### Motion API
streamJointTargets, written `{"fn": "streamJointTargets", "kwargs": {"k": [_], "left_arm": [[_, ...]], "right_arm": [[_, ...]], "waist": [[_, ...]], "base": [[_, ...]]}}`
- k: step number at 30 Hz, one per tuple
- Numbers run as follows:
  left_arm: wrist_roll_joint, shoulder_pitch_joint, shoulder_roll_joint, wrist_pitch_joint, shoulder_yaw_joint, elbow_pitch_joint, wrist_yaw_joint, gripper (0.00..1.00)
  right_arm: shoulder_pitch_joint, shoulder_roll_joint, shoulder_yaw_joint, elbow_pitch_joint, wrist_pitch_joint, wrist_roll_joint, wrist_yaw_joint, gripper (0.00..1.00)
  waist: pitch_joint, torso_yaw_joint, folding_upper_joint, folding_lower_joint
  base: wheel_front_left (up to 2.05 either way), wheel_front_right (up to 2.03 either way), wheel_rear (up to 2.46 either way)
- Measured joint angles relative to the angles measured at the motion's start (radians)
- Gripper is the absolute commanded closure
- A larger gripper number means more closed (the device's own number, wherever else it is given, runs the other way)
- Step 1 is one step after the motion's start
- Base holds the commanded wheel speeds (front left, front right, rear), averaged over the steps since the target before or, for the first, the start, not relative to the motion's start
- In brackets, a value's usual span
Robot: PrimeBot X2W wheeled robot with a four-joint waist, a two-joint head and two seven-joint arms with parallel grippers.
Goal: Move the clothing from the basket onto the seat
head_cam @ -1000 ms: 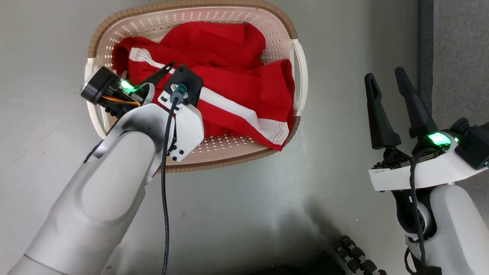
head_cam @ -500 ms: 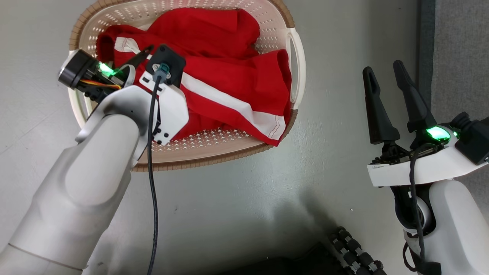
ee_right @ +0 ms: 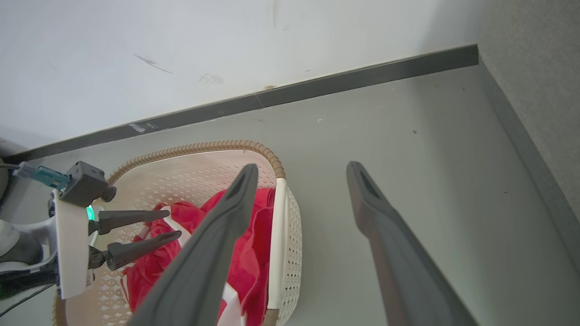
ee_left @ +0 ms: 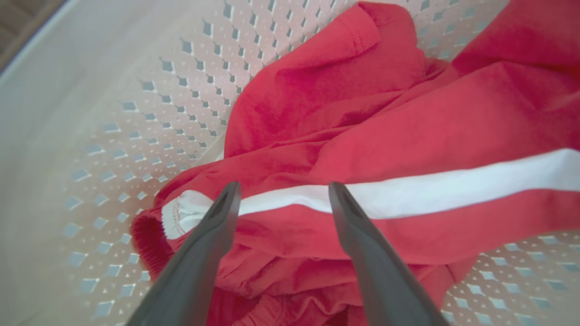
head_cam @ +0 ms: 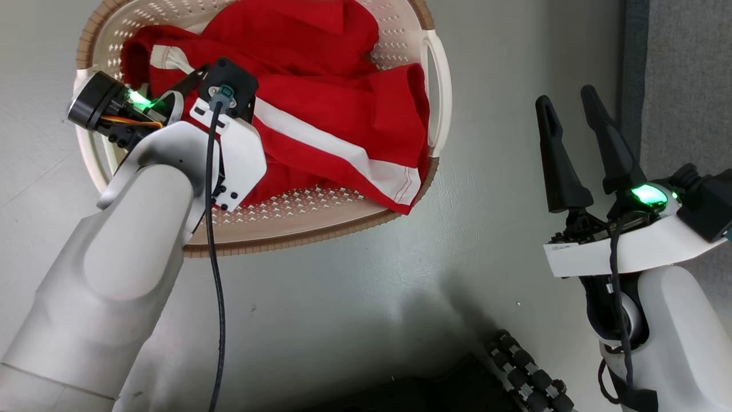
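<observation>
The cream basket (head_cam: 297, 240) sits on the floor with the red clothing (head_cam: 343, 114) piled in it, and one white-striped leg reaches its near rim. My left gripper (ee_left: 283, 190) is open inside the basket. Its fingertips straddle the white stripe (ee_left: 408, 185) close to the elastic cuff (ee_left: 179, 213). The same left gripper (ee_right: 174, 223) shows from the side, low over the fabric. My right gripper (head_cam: 565, 96) is open with nothing in it, above the floor between the basket and the grey seat (head_cam: 686, 68). The small white cloth is hidden.
The basket's white handle (head_cam: 437, 86) faces my right gripper. A wall with a dark baseboard (ee_right: 362, 81) runs behind the basket. My own dark wheeled base (head_cam: 526, 377) is at the bottom of the head view. Grey floor (head_cam: 354, 320) lies between the basket and me.
The whole head view has shifted up and to the left, so the camera moved. My left gripper has stayed open over the red clothing and edged a little nearer the cuff.
</observation>
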Motion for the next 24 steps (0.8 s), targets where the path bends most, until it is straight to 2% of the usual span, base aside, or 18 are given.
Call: {"fn": "streamJointTargets", "kwargs": {"k": [24], "left_arm": [[-0.009,-0.014,0.009,0.018,0.002,0.038,-0.010,0.00]], "right_arm": [[-0.003,0.000,0.018,0.001,0.000,0.034,0.000,0.00]], "waist": [[0.030,-0.037,0.0001,-0.0001]], "base": [[0.00,0.00,0.00]]}}
